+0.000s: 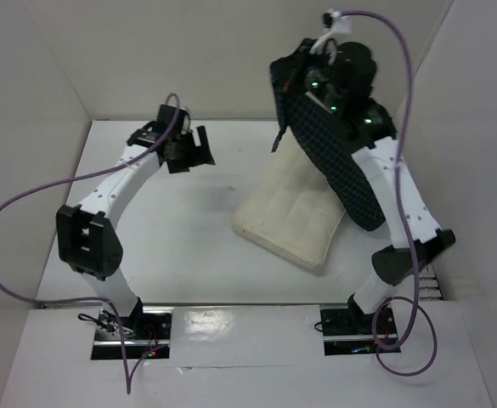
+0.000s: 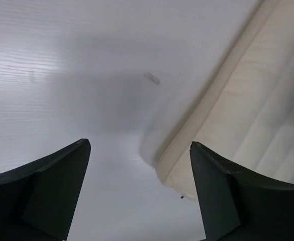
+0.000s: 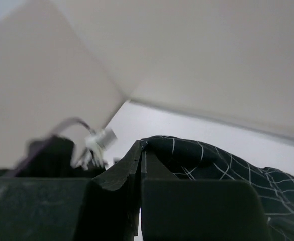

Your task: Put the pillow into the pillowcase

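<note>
Right gripper (image 3: 139,150), jaws clenched on a fold of the pillowcase (image 1: 333,161), raised high over the far part of the table, just right of centre. White enclosure walls (image 1: 231,51) on the far, left and right sides, close behind the raised gripper. White table (image 1: 172,221) beneath, both arm bases at its near edge. Pillow (image 1: 295,212), cream with faint seams, lying on the right half of the table, turned diagonally, one corner toward the near edge, its far right end hidden under the hanging cloth. Pillowcase, dark with a thin white grid, draped from the clenched jaws down across the right arm (image 1: 397,195) to the pillow's right edge; mouth of the sack not discernible. Left gripper (image 2: 139,145), released and spread wide, empty, over bare table near the far edge, left of centre, near the pillow's long left edge but apart from it. Purple cables (image 1: 10,212) looping from both wrists. Small grey mark (image 2: 149,78) on the table ahead of the left gripper.
</note>
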You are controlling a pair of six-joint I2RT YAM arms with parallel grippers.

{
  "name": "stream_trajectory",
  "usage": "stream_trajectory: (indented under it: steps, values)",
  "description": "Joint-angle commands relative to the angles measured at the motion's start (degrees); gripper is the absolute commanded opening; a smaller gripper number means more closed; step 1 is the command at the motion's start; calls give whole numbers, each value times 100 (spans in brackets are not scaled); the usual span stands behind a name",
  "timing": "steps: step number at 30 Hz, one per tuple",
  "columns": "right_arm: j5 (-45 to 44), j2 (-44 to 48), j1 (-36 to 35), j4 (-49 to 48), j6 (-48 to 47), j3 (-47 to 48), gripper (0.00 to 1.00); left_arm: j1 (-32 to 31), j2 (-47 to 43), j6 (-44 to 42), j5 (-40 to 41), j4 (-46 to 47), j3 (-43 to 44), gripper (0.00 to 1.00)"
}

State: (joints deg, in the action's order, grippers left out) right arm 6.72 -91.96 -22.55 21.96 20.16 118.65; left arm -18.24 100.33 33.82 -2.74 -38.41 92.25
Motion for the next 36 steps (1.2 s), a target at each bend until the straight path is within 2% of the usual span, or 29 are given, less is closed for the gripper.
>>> stream_trajectory:
  steps: [1,2,6,8,12,15,18,19,23,28,32,34,36]
  values:
    - [567,-970,-776,-228,155,95,0,803,-909,326,556,-377,-56,94]
    - [619,-1434,-1030,-140,102,549,0,1126,-1206,405,460,-377,-127,94]
    - [813,-2402,-1497,379,-21,2001,0,1743,-1691,511,108,-377,-251,94]
    - [952,-2580,-1560,327,-21,2502,0,1955,-1798,511,-6,-325,-304,94]
    - [1331,-2581,-1621,-733,338,2558,0,2578,-1851,563,-392,-377,-304,92]
    - [1786,-2642,-1621,-1245,593,2558,0,2817,-1912,512,-805,-264,-304,92]
    - [1991,-2704,-1621,-1352,664,2558,0,2870,-1912,99,-2156,297,-566,94]
    - [1991,-2704,-1621,-1273,664,2445,0,2870,-1912,37,-2839,430,-654,96]
    - [1929,-2274,-1490,-1211,664,1347,0,2738,-1912,-209,-3828,1018,-1287,97]
    - [1754,-1861,-1385,-1263,603,258,0,2668,-1974,185,-3970,1283,-2087,98]
    - [1701,-1755,-1331,-1264,603,9,0,2616,-1904,756,-4741,1818,-2711,99]
    - [1701,-1755,-1279,-1202,603,-43,0,2615,-1904,1169,-4972,2326,-3175,99]
    - [1701,-1755,-1279,-1202,603,-105,0,2528,-1973,1145,-4991,2531,-3353,99]
